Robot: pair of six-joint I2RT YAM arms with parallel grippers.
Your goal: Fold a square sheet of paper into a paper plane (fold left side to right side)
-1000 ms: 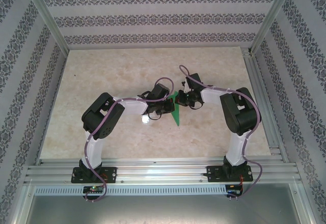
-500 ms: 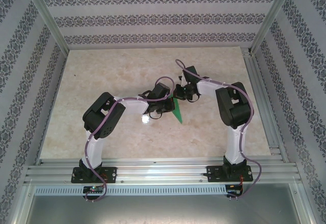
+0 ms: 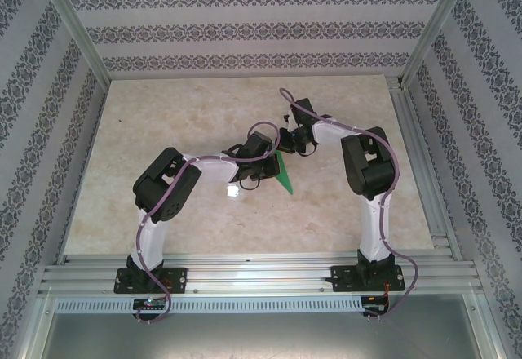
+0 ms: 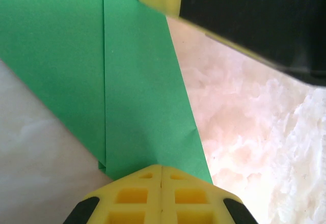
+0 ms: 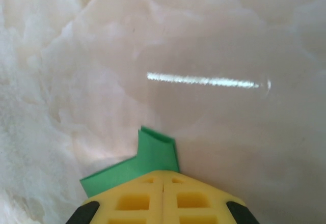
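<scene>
Left end effector point(image 4: 161, 172) closed, green paper point(image 4: 127, 81) pinched

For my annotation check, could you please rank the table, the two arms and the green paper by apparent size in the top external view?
1. table, clearly largest.
2. left arm and right arm: they look about alike, so I leave them unranked.
3. green paper, smallest.

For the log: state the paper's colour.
The paper is plain bright green; the left wrist view shows it best.
</scene>
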